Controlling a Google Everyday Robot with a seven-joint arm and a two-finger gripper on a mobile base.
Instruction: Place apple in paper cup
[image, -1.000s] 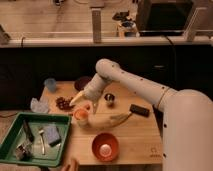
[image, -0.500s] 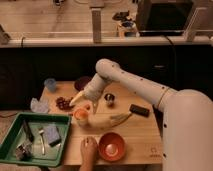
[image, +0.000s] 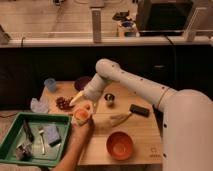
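The apple (image: 82, 113) shows as a small round orange-red shape sitting at the mouth of the paper cup (image: 83, 119), filling most of the opening, so that only a pale rim and a little of the white wall appear beneath it. Both stand near the front left of the wooden tabletop (image: 145, 131), just right of the green tray (image: 35, 120). A person's hand (image: 81, 129) reaches up from the bottom edge and wraps the cup from below, hiding most of its body; the forearm is cut off by the frame. The gripper (image: 76, 99) hangs just above and slightly left of the apple, at the end of the white arm, and it is open, but whether it is touching the fruit cannot be told. Beside it lie dark red grapes (image: 63, 103), a pale blue cup (image: 50, 84), a dark plate (image: 82, 83) partly hidden behind the arm, a small metal cup (image: 109, 98), a black block (image: 139, 110), a pale elongated piece (image: 120, 118) and a red-orange bowl (image: 120, 145). The tray's contents are hard to identify.
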